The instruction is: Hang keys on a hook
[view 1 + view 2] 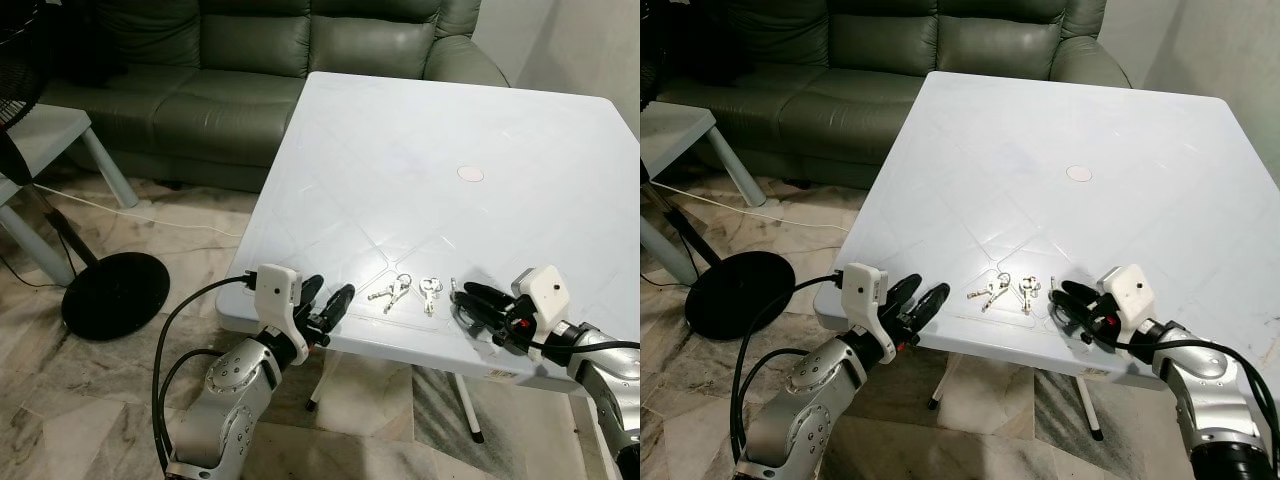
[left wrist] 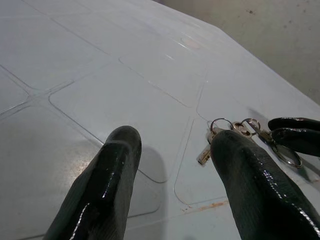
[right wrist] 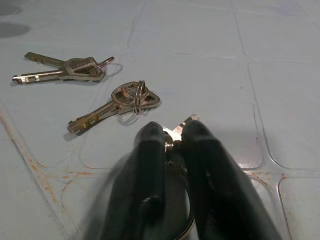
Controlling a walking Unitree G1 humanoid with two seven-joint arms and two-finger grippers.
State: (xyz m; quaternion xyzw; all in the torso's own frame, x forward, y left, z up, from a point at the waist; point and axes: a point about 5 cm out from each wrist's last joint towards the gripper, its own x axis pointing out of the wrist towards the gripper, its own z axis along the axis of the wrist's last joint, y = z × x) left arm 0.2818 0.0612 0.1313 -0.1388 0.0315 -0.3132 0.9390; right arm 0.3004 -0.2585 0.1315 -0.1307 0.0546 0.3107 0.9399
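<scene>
Behind, a green sofa [image 1: 260, 60] stands past a white tabletop [image 1: 420, 160]. Near its front edge the left hand [image 1: 326, 304] hovers with fingers spread apart, gripping nothing. On the other side the right hand [image 3: 170, 142] rests on the tabletop, fingers pinched on a key [image 3: 181, 125] with its ring. Two more key sets [image 3: 62, 69] [image 3: 117, 104] lie flat between the hands, just beside the right one.

Ahead of you stands a pale white plastic table [image 1: 440, 130] under even light, its panelled top giving a soft glare near the front edge. Beyond it sits a grey-green leather sofa [image 1: 250, 60], and to your far left a black fan base [image 1: 115, 293] rests on marbled floor tiles [image 1: 60, 400].
</scene>
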